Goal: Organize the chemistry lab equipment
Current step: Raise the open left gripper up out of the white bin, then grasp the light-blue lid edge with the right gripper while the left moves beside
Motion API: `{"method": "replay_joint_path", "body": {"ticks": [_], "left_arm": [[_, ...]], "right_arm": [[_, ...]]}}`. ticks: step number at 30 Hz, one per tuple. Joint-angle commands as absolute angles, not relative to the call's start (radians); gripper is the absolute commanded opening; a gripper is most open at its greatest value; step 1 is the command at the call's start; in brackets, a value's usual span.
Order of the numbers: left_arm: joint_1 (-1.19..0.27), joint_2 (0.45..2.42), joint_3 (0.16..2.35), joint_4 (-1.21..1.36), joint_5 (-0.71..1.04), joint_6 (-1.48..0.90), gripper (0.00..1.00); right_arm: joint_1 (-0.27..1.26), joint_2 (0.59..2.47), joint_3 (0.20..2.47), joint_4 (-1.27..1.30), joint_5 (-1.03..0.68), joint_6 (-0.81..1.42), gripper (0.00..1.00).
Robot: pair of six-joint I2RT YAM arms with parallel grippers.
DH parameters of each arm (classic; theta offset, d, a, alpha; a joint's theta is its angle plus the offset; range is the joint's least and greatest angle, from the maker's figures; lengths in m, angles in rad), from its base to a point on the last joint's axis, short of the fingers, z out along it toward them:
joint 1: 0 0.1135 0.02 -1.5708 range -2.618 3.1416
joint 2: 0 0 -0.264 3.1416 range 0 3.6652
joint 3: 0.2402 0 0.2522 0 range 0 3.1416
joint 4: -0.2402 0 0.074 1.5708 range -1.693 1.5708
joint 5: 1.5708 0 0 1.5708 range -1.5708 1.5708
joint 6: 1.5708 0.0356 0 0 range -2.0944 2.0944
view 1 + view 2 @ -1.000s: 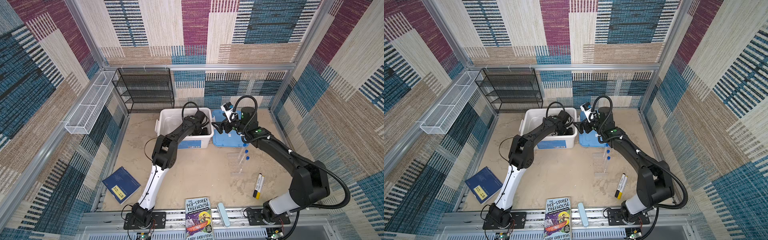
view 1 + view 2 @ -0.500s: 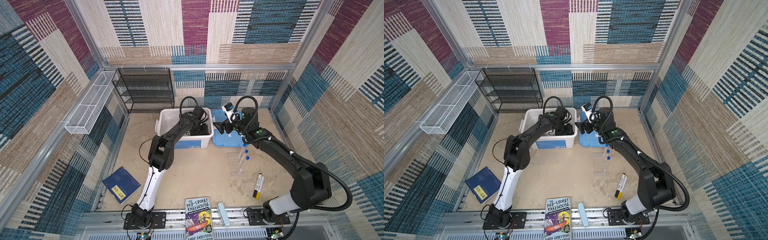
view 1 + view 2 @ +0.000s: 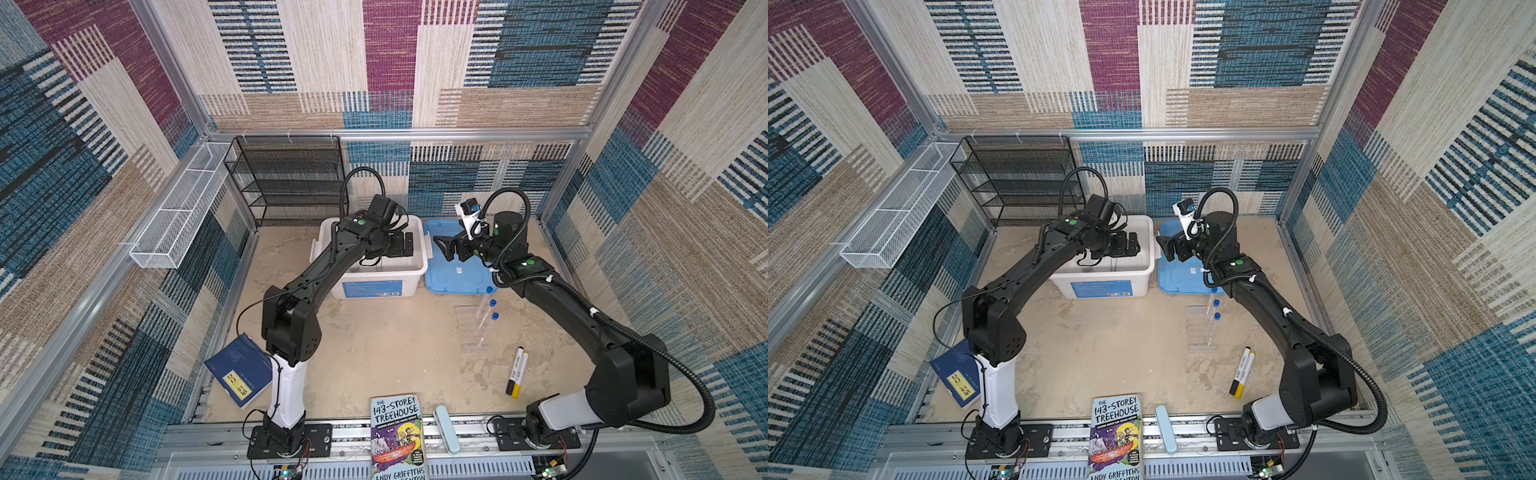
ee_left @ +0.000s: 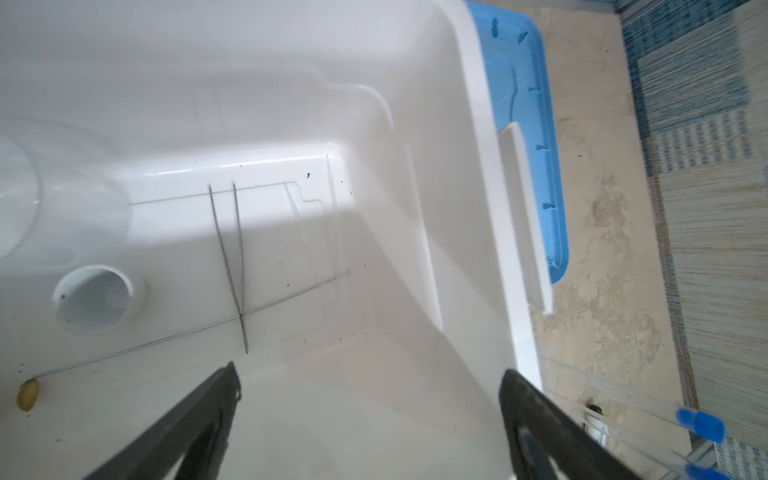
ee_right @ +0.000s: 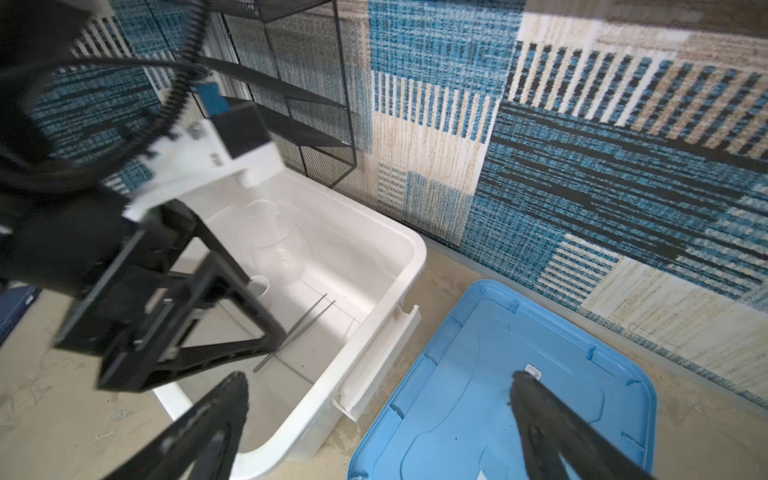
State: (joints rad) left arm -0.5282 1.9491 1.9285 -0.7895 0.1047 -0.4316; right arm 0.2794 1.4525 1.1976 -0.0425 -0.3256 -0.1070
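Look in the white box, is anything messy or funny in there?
A bit. The metal tweezers lie crossed over the long brass-tipped rod, and dark specks dot the floor of the white box. Nothing looks broken or spilled. The three blue-capped clear tubes sit outside it, in the clear rack on the table.

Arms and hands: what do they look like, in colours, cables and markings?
Both are black with a pale link above the base: left arm, right arm. Each carries a green dot near the wrist and a ribbed black cable hose looping off it. Left hand and right hand have black, tapering fingers.
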Motion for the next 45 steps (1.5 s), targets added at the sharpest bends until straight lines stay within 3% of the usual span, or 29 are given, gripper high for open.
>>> {"method": "replay_joint_path", "body": {"ticks": [1,14,24,31,36,45], "left_arm": [[-0.527,1.839,1.835,-0.673,0.167,-0.383,0.99],[-0.535,1.577,1.478,-0.382,0.389,-0.527,0.99],[-0.552,1.584,1.352,-0.291,0.425,-0.623,0.99],[-0.615,1.618,1.369,-0.296,0.416,-0.636,0.99],[-0.639,1.596,1.361,-0.300,0.399,-0.631,0.99],[-0.641,1.594,1.352,-0.304,0.388,-0.611,0.99]], "right_arm": [[0.242,1.445,1.223,-0.037,-0.319,0.004,0.99],[0.045,1.612,1.314,-0.207,-0.212,0.118,1.00],[-0.048,1.841,1.431,-0.290,-0.140,0.061,0.96],[-0.059,1.993,1.494,-0.320,-0.134,0.030,0.77],[-0.064,2.062,1.539,-0.332,-0.153,0.019,0.50],[-0.067,2.108,1.532,-0.318,-0.160,0.015,0.40]]}}
